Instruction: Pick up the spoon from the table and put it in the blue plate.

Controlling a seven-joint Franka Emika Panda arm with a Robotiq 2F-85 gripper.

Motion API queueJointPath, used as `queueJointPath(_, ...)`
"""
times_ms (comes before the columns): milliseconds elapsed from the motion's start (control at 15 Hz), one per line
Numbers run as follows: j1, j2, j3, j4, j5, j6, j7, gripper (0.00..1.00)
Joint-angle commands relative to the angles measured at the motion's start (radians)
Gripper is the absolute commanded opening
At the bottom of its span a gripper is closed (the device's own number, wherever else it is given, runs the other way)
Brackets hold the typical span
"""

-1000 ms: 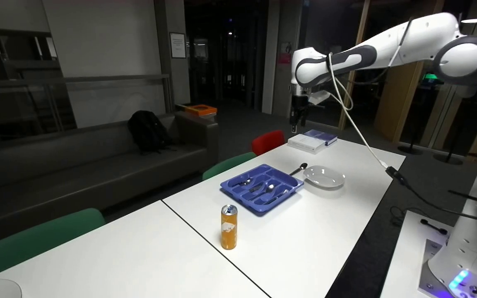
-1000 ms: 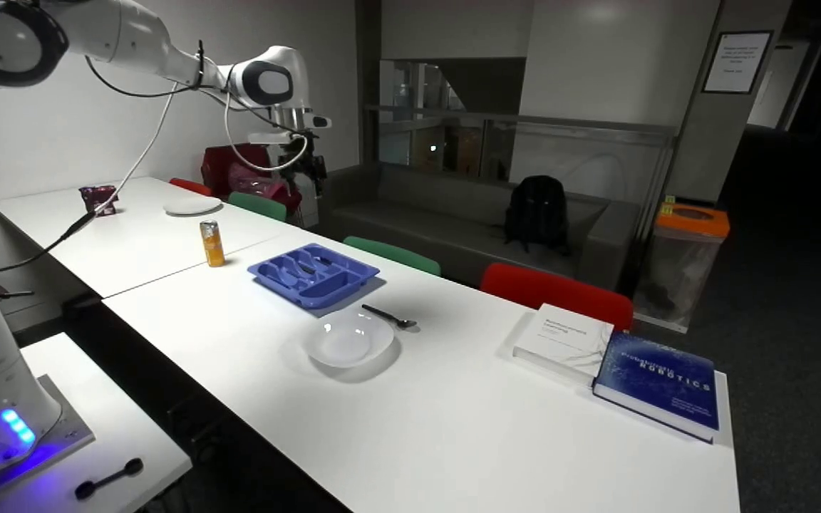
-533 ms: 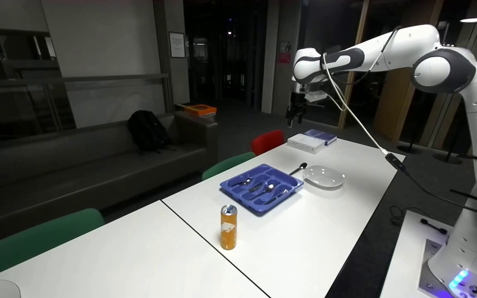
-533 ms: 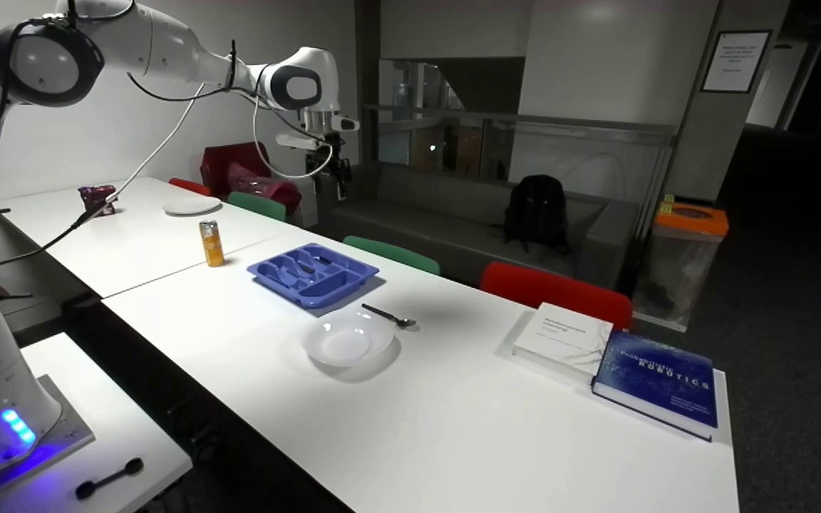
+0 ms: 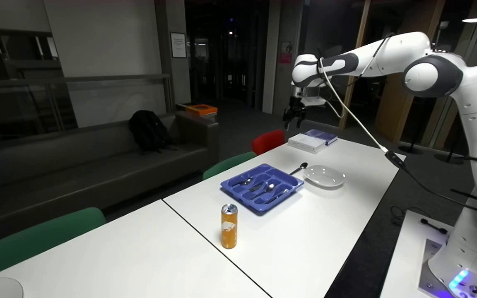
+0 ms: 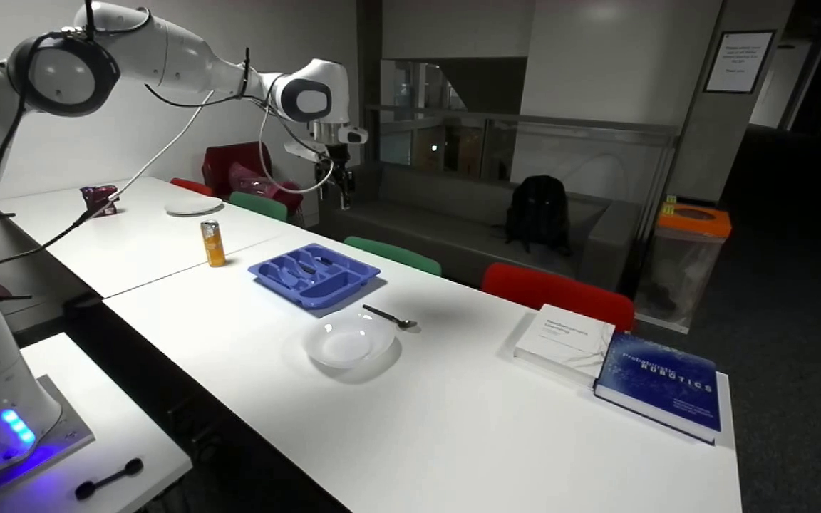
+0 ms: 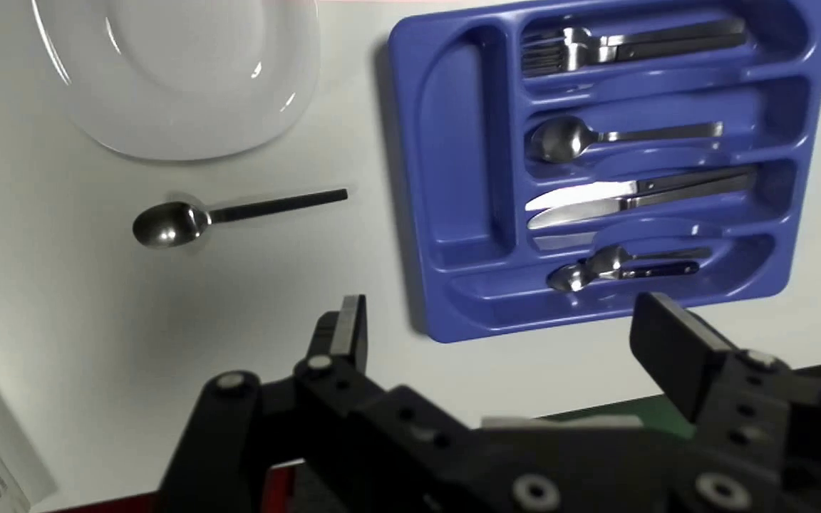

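The spoon [image 7: 168, 225] lies flat on the white table, its bowl turned away from the blue plate [image 7: 462, 164] and its dark handle pointing toward it; I also see the spoon [image 6: 405, 323] in both exterior views. The blue plate is a rectangular compartmented tray holding forks, knives and other spoons; its wide left compartment in the wrist view holds nothing. My gripper [image 7: 502, 303] is high above the tabletop with its fingers spread wide and only air between them. In an exterior view the gripper [image 6: 334, 201] hangs in the air, apart from spoon and tray.
Beside the spoon and tray sits a white dish [image 7: 182, 57]. An orange can [image 5: 229, 227] stands upright on the tray's far side from the dish. Two thick books, one white [image 6: 564, 342] and one blue [image 6: 656, 385], rest by the table's end. Chairs line one long edge.
The arm has swung and lowered: my gripper has gone rightward and slightly down in an exterior view, but hardly at all where the can is closest. Spoon, tray and dish have stayed in place.
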Motion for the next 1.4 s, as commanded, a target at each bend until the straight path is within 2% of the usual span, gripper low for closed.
queueJointPath(0,-0.091,0.113,-0.019,0.094,0.087,0.008,0.058,1.00)
queueJointPath(200,-0.140,0.147,-0.038,0.075,0.133,0.046,0.132,1.00)
queueJointPath(333,-0.148,0.143,-0.048,0.052,0.158,0.059,0.214,1.00)
queueJointPath(800,-0.078,0.116,-0.095,0.016,0.156,0.143,0.612,1.00)
queueJointPath(933,-0.068,0.112,-0.102,0.018,0.167,0.115,0.701,1.00)
queueJointPath(1000,-0.083,0.155,-0.086,0.057,0.154,0.119,0.629,1.00)
queueJointPath(1267,-0.079,0.163,-0.086,0.056,0.153,0.119,0.640,1.00)
queueJointPath(1333,-0.072,0.167,-0.089,0.049,0.173,0.164,0.690,1.00)
